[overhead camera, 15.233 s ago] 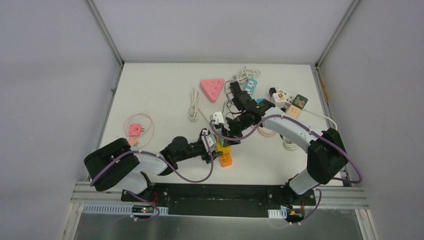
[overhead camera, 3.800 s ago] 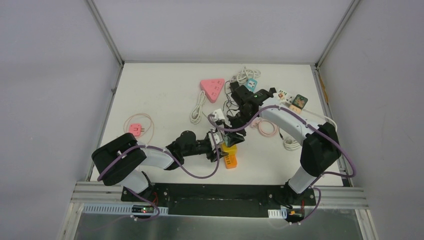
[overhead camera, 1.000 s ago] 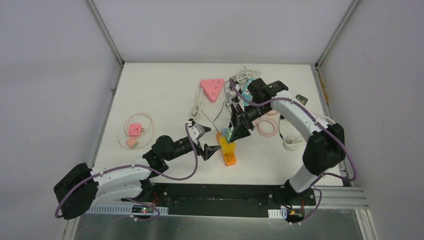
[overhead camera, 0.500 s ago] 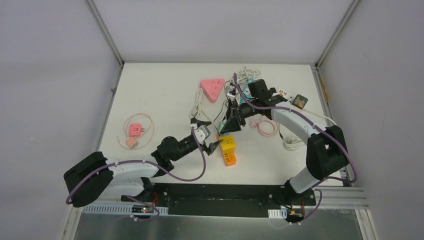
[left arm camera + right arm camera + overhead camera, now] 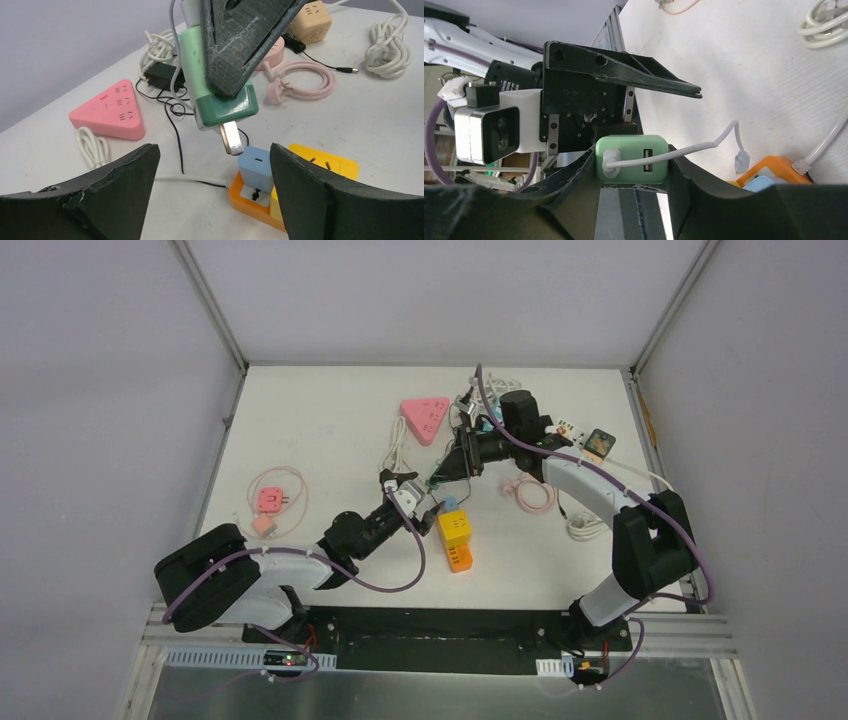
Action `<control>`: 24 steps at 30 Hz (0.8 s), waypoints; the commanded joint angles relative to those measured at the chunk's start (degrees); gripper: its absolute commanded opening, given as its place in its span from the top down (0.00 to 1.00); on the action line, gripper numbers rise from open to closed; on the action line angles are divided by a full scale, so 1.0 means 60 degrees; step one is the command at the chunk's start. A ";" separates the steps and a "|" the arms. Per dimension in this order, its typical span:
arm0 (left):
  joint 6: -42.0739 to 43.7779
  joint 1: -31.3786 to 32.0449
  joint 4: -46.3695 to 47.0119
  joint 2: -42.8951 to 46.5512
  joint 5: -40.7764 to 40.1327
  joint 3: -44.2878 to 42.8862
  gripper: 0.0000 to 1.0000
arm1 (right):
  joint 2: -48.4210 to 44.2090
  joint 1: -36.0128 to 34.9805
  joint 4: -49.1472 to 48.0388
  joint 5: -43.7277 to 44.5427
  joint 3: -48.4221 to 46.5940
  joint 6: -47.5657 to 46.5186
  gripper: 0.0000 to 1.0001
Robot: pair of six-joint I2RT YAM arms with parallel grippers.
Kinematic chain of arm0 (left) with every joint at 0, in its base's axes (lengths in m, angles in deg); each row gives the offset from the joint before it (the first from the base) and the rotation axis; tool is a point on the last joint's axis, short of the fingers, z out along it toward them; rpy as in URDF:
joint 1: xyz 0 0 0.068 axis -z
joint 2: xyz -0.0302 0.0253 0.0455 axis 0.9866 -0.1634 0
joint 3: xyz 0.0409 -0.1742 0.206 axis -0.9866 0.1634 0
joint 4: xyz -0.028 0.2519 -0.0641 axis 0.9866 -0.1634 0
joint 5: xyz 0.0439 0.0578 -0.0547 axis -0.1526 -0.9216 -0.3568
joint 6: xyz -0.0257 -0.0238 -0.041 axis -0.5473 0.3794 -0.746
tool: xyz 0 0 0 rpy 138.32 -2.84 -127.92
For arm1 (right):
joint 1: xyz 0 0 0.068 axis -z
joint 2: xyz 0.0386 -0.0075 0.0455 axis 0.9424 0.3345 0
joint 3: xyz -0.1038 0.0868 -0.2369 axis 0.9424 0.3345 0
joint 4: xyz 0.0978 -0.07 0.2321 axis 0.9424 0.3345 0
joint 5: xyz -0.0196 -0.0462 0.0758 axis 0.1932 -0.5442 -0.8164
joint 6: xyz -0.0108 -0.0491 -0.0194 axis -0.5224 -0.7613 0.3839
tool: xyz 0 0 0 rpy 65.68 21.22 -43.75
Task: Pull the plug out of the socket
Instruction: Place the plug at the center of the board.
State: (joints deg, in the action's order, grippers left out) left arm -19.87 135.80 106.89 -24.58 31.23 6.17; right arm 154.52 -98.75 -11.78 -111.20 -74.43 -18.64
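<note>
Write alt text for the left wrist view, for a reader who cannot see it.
The right tool holds a green charger plug in the air, its metal prong bare, close to a blue plug seated in an orange socket block. Below, the left tool is wide open and empty; a pink triangular power strip lies at left.

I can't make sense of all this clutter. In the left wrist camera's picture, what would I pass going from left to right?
Pink triangular power strip → black adapter → green charger → pink coiled cable → white coiled cable.
</note>
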 commanded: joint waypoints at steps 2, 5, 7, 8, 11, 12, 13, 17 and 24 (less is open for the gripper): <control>0.0789 0.0136 0.1138 0.0087 -0.0258 -0.0297 0.16 | 0.0040 0.0016 -0.0600 0.0286 0.0037 0.1047 1.00; 0.0762 0.0145 0.1472 0.0068 -0.0126 -0.0282 0.16 | 0.0111 0.0013 -0.0587 0.0363 0.0034 0.1025 1.00; 0.0438 0.0135 0.1521 0.0025 0.0031 -0.0390 0.18 | 0.0135 0.0013 -0.0586 0.0385 0.0046 0.1025 1.00; 0.0291 0.0139 0.1532 -0.0009 0.0043 -0.0448 0.19 | 0.0141 0.0006 -0.0586 0.0382 0.0048 0.1031 1.00; 0.0040 0.0133 0.1777 -0.0220 -0.0072 -0.0581 0.23 | 0.0158 -0.0012 -0.0588 0.0334 0.0034 0.1026 1.00; -0.0004 0.0131 0.1839 -0.0314 -0.0103 -0.0637 0.25 | 0.0159 -0.0023 -0.0586 0.0334 0.0033 0.1030 1.00; -0.0022 0.0133 0.1894 -0.0419 -0.0104 -0.0699 0.26 | 0.0170 -0.0037 -0.0586 0.0328 0.0033 0.1023 1.00; -0.0120 0.0131 0.2140 -0.0860 -0.0153 -0.0937 0.36 | 0.0194 -0.0060 -0.0586 0.0288 0.0034 0.1042 1.00; -0.0061 0.0133 0.2412 -0.1101 -0.0333 -0.0929 0.88 | 0.0260 -0.0060 -0.0595 0.0202 0.0019 0.1022 0.99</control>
State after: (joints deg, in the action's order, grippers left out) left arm -19.60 136.15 116.77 -31.22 29.83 1.89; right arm 155.62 -98.84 -13.01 -108.93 -74.39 -13.13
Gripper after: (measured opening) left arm 0.294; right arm 0.477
